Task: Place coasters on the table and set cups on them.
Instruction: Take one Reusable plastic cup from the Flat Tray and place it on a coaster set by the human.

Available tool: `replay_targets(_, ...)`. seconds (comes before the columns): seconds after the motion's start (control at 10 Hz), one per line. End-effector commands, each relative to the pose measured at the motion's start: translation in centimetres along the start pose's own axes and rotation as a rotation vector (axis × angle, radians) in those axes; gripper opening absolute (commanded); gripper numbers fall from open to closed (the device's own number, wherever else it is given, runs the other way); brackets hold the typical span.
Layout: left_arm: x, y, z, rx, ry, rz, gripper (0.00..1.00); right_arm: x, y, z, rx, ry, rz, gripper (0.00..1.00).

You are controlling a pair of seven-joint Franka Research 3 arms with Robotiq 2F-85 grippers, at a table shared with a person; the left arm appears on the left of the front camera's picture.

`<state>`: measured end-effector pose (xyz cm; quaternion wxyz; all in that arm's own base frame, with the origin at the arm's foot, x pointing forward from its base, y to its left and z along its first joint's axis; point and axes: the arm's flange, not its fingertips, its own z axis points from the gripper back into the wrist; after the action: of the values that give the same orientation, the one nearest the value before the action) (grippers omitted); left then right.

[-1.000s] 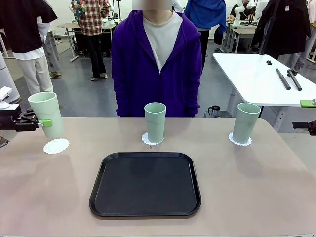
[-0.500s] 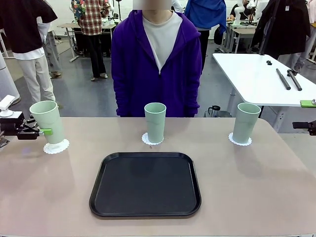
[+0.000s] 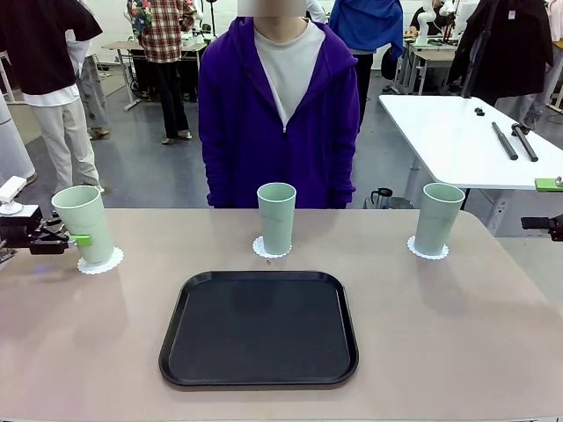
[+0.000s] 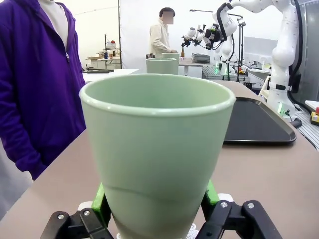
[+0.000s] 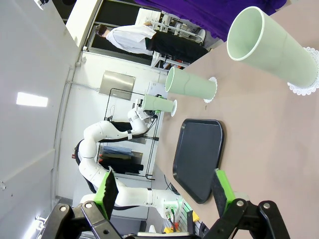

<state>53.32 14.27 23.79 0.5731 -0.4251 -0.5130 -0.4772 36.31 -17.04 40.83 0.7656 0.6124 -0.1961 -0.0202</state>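
While level, left end effector (image 3: 77, 239) clasps upright cup (image 3: 83, 224).

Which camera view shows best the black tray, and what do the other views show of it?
The front view: the whole black tray lies in the middle of the table, all four rounded corners visible. The left wrist view shows it edge-on, partly hidden behind the held cup. The right wrist view shows it whole but sideways and smaller.

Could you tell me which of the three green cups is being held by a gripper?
The leftmost cup, clamped by the left gripper; the middle cup and right cup stand free.
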Motion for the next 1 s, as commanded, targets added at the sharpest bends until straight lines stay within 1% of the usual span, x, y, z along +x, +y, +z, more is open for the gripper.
replay_targets(0.0, -0.1, 0.4, 0.6, -0.03, -0.017, 0.022, 0.86, 0.0, 0.0, -0.1, 0.0, -0.011, 0.002, 1.0)
replay_targets(0.4, -1.3, 0.3, -0.3, -0.053, 0.004, 0.038, 0.86, 0.0, 0.0, -0.1, 0.0, -0.011, 0.002, 1.0)
replay_targets(0.9, -1.4, 0.3, -0.7, -0.069, 0.006, 0.054, 0.86, 0.0, 0.0, -0.1, 0.0, -0.011, 0.002, 1.0)
